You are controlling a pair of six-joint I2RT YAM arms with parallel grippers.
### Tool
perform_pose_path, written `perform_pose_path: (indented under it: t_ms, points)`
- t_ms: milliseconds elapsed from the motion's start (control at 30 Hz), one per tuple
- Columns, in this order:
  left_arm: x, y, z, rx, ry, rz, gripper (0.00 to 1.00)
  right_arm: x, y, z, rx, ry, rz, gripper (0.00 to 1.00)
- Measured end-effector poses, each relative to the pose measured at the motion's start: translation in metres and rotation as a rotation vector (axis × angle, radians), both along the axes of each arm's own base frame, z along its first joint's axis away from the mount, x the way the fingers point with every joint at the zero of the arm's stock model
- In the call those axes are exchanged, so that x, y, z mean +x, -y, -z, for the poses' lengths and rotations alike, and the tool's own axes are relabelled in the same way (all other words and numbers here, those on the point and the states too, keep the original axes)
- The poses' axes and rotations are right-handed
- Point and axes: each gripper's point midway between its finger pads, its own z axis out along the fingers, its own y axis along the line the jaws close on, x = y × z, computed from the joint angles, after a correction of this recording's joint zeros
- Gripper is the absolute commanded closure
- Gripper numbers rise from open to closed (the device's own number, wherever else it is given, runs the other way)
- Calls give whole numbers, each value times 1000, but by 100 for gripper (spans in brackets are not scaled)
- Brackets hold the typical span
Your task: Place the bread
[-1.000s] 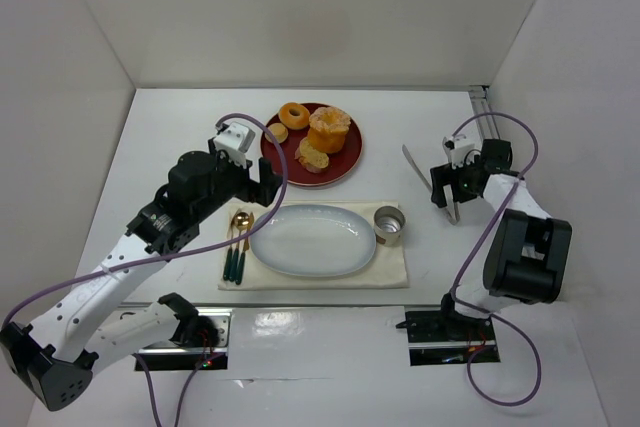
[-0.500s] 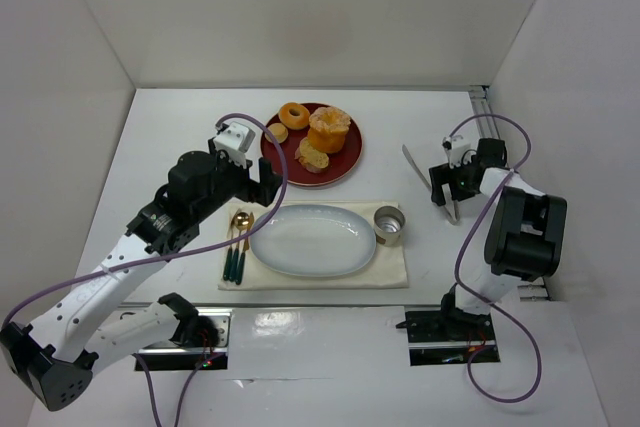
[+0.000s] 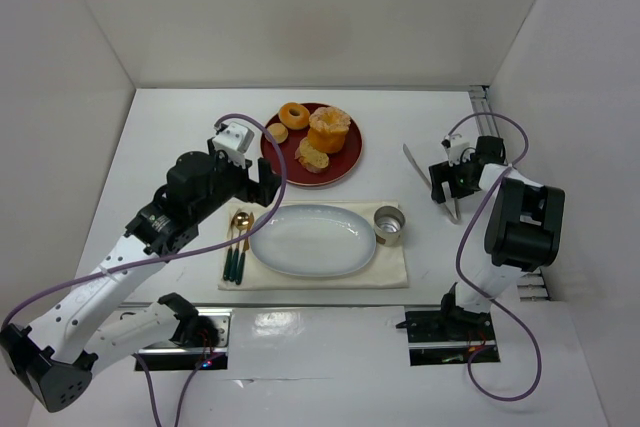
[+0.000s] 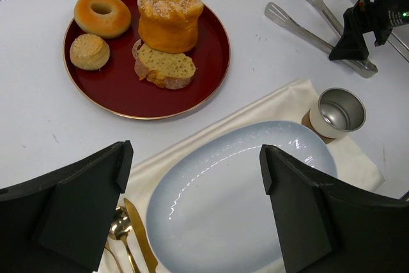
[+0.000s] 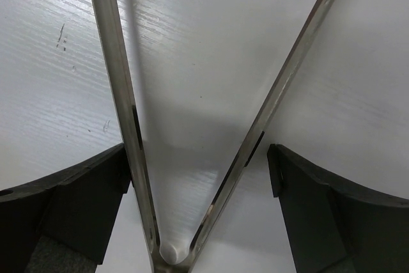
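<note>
White worktop (image 3: 170, 137), white walls.

Left tool (image 4: 195, 153): spread wide, empty, hovering near the blue plate (image 4: 211, 222).

Bread (image 4: 165, 65): lies on the red plate (image 4: 121, 97), touching the foot of the tall pastry (image 4: 169, 14). It is an oval slice with a brown crust and pale speckled crumb, and looks light and firm.

Right tool (image 5: 198, 158): wide open, straddling the hinge end of the tongs (image 5: 121, 94), nothing clamped.

Judgement: the step in hand is taking up the tongs. Close squarely on both arms near the hinge so they don't twist, then pinch the slice by its edges.
</note>
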Motion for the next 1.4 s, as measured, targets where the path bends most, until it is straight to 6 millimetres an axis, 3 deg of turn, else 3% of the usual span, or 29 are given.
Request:
perform_pose_path:
  t_ms: [133,433,833,967,1167,1400]
  points:
    - [0,0,0,0,0,0,0,1,1,0,-12,3,-12,4]
    - [0,0,0,0,0,0,0,0,3,2,-29,2,-31,37]
    - [-1,-1,-3,-6,9,0,0,-2,1,-8,-27,7,-34,41]
    - [-2,-1,-4,-6,10,0,0,4,-3,-43,-11,70,-42,42]
    - [-1,-1,-4,-6,10,-1,0,19,-12,-125,1,258,-77,42]
    - [-1,-2,-4,-5,10,-5,0,10,-38,-193,79,370,-153,42]
